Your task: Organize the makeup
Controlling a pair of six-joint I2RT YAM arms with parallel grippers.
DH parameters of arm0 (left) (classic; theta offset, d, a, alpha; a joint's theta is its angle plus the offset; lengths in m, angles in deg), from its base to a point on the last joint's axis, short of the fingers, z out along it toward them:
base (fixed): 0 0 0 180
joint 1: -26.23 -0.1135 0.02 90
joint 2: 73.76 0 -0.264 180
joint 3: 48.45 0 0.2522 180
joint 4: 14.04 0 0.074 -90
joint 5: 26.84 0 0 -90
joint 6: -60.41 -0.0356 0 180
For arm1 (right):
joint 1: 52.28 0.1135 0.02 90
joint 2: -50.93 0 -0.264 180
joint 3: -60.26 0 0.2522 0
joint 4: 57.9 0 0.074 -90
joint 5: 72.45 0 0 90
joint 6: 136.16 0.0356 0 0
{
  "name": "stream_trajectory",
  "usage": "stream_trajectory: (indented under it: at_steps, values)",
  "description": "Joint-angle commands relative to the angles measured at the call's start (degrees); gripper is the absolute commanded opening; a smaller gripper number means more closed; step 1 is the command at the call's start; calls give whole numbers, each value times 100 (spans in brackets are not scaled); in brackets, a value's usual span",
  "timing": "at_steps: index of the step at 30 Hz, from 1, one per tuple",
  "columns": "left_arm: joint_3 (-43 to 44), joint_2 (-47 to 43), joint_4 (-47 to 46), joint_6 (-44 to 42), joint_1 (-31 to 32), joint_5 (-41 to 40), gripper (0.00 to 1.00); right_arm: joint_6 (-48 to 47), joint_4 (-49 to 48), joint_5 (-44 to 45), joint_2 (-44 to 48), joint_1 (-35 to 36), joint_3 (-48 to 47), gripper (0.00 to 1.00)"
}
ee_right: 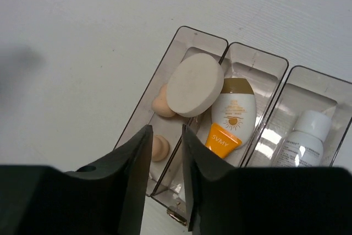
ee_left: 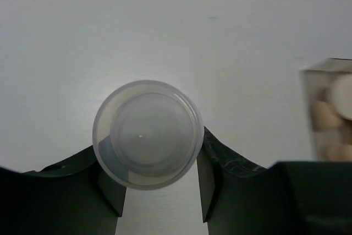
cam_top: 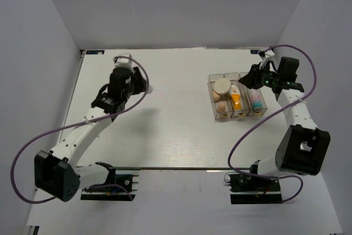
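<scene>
My left gripper [cam_top: 130,69] is shut on a round translucent white jar [ee_left: 147,133]. It holds the jar over the left half of the table, and the jar hides its fingertips [ee_left: 206,191]. The clear box [cam_top: 215,115] stands right of centre. Its left compartment holds the round cream compact [ee_right: 194,84] resting against one of two beige sponges [ee_right: 160,103]. The middle one holds the white oval tube with an orange cap [ee_right: 234,115], and the right one holds the white-pink-blue tube [cam_top: 255,98]. My right gripper [cam_top: 254,77] hovers over the box's edge [ee_right: 165,133]. Its jaws are slightly parted and empty.
Grey walls enclose the white table [cam_top: 176,136] on the left, back and right. Purple cables [cam_top: 137,89] loop beside both arms. The box's far corner shows at the right edge of the left wrist view [ee_left: 330,114].
</scene>
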Motion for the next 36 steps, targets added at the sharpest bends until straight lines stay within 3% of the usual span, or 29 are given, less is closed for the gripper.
stream_trajectory:
  at_steps: [1,2,3,6,10,16,18,25,30,36]
  values:
    - [793,571,-852,11,105,2707,0,177,-56,541,272,-30,43,31]
    - [942,729,-1079,151,106,3459,0,238,-74,725,289,-30,51,6]
    - [996,870,-1551,266,158,3702,0,360,-117,1031,342,-30,69,0]
    - [1329,1590,-2511,889,308,4608,0,510,-223,1620,526,-101,174,0]
    - [2225,3212,-3399,1573,449,5487,0,932,-294,2054,650,-197,219,0]
    - [4386,5070,-4368,2507,1011,6428,0,1091,-267,2089,667,-312,148,0]
    - [5105,5756,-4684,2927,1187,6577,0,1100,-250,2142,676,-382,122,0]
    - [6321,7330,-5642,4062,1539,6245,0,1179,-171,2133,711,-602,-27,0]
    - [6639,8007,-6293,4686,1794,5779,0,1309,-109,2115,729,-724,-98,0]
    - [6665,8192,-6390,4793,2040,5419,0,1337,-74,2045,755,-848,-98,0]
